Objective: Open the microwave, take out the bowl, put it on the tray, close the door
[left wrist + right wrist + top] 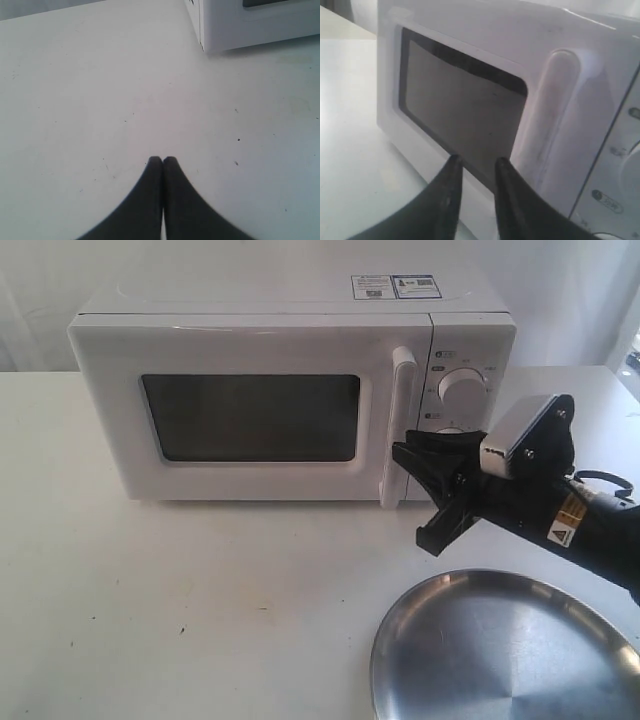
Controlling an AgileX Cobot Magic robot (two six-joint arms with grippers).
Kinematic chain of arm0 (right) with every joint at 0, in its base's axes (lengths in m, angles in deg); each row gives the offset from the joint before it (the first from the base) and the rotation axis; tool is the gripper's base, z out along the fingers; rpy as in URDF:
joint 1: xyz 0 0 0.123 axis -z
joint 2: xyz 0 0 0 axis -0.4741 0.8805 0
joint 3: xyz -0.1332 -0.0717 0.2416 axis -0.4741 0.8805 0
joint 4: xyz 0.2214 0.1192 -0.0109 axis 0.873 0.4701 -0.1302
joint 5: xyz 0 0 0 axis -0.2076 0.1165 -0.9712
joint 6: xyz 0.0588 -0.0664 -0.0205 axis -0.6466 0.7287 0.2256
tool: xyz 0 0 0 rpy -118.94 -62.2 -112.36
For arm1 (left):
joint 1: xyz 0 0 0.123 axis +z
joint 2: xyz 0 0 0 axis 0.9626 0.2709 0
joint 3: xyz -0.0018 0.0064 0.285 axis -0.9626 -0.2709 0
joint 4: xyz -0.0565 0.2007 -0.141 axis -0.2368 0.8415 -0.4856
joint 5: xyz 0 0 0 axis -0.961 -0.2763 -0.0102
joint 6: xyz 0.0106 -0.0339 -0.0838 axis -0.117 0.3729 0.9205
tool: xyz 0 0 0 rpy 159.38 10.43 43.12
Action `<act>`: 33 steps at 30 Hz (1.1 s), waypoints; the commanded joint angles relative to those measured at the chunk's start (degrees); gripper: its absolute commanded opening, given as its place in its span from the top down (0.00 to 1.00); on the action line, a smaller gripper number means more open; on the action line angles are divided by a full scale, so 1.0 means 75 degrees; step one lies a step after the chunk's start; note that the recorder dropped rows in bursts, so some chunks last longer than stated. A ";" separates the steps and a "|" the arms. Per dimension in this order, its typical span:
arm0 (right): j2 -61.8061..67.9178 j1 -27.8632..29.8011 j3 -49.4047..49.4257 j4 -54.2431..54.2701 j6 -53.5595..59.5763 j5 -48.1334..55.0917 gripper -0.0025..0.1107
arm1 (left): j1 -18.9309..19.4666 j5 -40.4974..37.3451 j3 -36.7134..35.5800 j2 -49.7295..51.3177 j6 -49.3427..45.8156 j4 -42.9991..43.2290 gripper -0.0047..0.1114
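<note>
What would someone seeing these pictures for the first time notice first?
The big white microwave at the back of the table dominates, its door shut. The right end effector, open, points at the door close to its vertical handle. A shiny silver tray lies nearer the camera, at the lower right of the exterior view.

In front of the microwave (270, 390) you have open tabletop (200, 600) to pass over. Its shut door (250, 420) bars the way inside. Your right pincer (412, 495), parted, sits just beside the microwave's handle (398, 410), and the tray (510, 650) lies on the near side of it.
</note>
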 commanded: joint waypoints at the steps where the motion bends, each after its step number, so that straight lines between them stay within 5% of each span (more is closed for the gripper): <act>1: -0.0043 0.0003 0.0037 0.0773 0.0066 -0.0122 0.62 | -0.0018 0.0003 0.0018 -0.0016 0.0019 0.0021 0.96; 26: 0.1160 -0.0202 -0.1404 0.0377 -0.0673 0.0228 0.57 | -0.0018 0.0003 0.0018 -0.0016 0.0019 0.0021 0.96; 33: 0.1399 -0.0961 -0.2018 0.0307 -0.0673 0.0259 0.68 | -0.0018 0.0003 0.0018 -0.0016 0.0019 0.0021 0.96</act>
